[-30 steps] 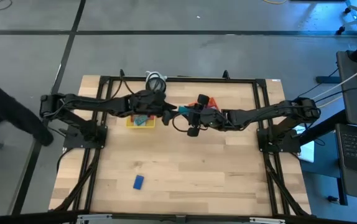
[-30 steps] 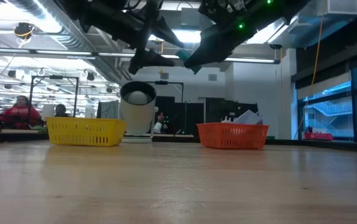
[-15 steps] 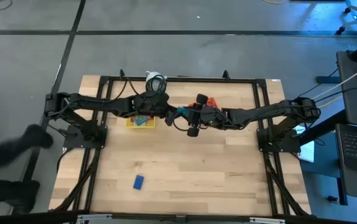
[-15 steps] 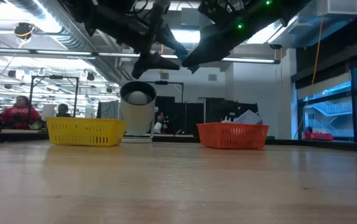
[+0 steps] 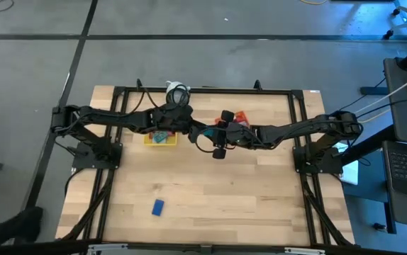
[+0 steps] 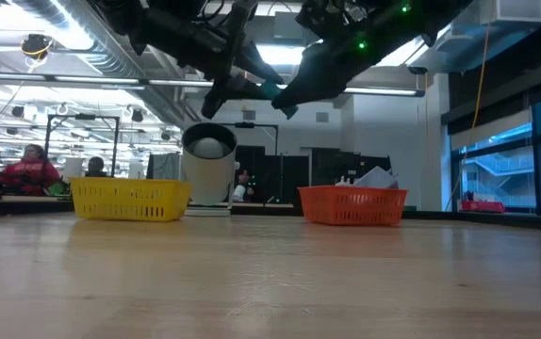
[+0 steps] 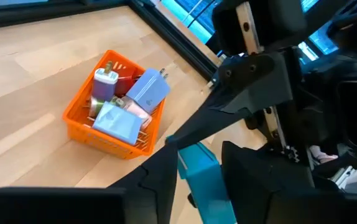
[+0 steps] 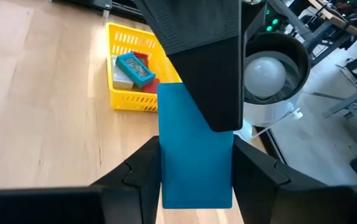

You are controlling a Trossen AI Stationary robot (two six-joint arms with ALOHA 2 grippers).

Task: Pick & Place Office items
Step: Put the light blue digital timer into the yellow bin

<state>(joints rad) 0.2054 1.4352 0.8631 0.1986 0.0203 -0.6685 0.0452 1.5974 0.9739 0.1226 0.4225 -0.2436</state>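
High above the table's middle, a teal block (image 6: pixel 269 89), one of the office items, hangs between both grippers. My left gripper (image 5: pixel 201 130) reaches in from the table's left and is closing on it. My right gripper (image 5: pixel 213 132) comes from the right and is shut on the same block. The yellow tray (image 5: pixel 161 139) stands on the table below the left arm and holds a few pieces. The red tray (image 7: pixel 113 115), beside the right arm, holds whitish and pale blue pieces. A blue piece (image 5: pixel 158 207) lies flat on the table toward the near edge. My left gripper has the teal block's end (image 7: pixel 197 167) between its two closing fingers, coming about level from the table's left. The block is clear of the table. My right gripper pinches the block's two long sides (image 8: pixel 194 177) between its two fingers, coming from the table's right. One of the left gripper's fingers (image 8: pixel 209 68) covers the block's far end. The block lies along the fingers, clear of the table.
A white round device (image 5: pixel 177 92) stands at the table's far edge. Dark frame rails (image 5: pixel 104 191) run along the table's sides. A person's dark shape (image 5: pixel 8 228) shows on the floor at the near left, off the table.
My left gripper is closing its fingers onto the teal block, which my right gripper was holding. My right gripper has shifted slightly toward the table's left with the block. The block stays high above the table.
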